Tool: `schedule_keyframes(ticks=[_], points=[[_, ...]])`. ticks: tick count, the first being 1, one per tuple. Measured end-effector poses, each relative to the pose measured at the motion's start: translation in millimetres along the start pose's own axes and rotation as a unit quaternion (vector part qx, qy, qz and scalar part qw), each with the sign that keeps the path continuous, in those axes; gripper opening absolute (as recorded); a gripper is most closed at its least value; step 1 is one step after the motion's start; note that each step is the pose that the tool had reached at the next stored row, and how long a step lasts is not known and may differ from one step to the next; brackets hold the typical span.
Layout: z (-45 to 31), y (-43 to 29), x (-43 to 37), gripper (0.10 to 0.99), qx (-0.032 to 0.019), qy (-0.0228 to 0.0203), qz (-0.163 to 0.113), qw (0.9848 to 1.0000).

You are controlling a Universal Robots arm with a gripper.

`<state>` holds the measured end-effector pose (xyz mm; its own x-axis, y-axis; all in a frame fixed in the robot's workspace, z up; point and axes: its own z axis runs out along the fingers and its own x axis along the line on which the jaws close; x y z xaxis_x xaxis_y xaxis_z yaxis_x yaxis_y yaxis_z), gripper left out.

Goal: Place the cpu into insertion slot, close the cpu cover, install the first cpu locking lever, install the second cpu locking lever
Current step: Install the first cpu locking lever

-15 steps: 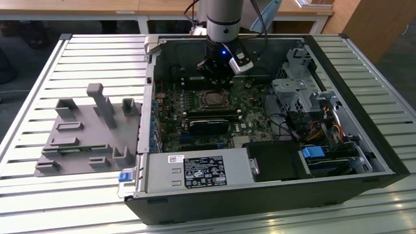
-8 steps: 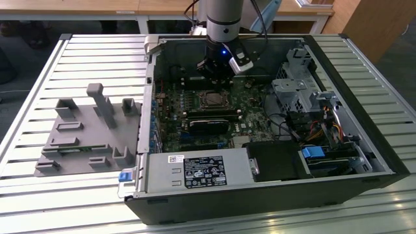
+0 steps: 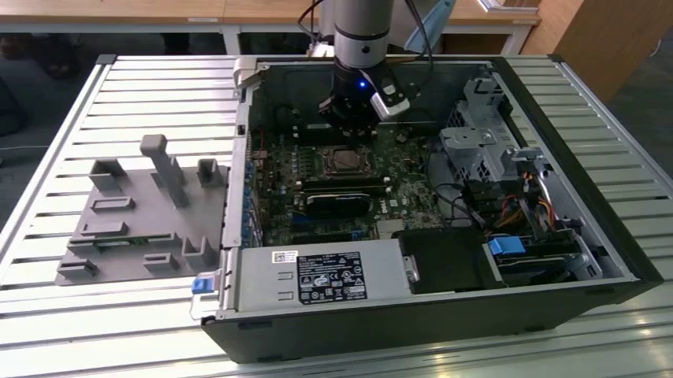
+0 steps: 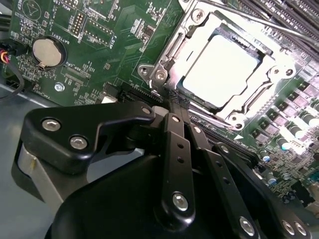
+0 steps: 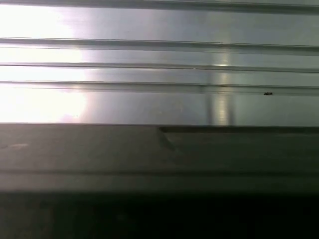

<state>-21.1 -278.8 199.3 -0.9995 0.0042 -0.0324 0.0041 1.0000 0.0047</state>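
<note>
1. We see the cpu [image 4: 222,69] seated in the insertion slot [image 4: 167,55], with the cpu cover [image 4: 259,97] down around it.
2. Our gripper [image 4: 177,112] hovers just beside the socket, fingers pressed together, holding nothing.
3. We judge the levers thin, stiff, springy; hook them at their ends.

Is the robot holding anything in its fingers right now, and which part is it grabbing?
Nothing. The gripper is pressed shut and empty, just beside the cpu cover; the cpu already sits in its socket.

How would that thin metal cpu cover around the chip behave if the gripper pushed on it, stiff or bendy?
The cpu cover looks like a thin silver frame with a large cut-out, so it probably flexes a little under a push. Its shiny surface may let the gripper slide. It seems to lie flat around the cpu, so it is unlikely to tip.
</note>
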Motion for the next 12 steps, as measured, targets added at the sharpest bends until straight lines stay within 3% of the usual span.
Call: schedule_keyframes(ticks=[7, 12], points=[[3.4, 0.4, -0.5, 0.106, 0.0074, 0.0002, 0.0, 1.0], [4.7, 0.7, -0.9, 0.106, 0.0081, 0.0001, 0.0, 1.0]])
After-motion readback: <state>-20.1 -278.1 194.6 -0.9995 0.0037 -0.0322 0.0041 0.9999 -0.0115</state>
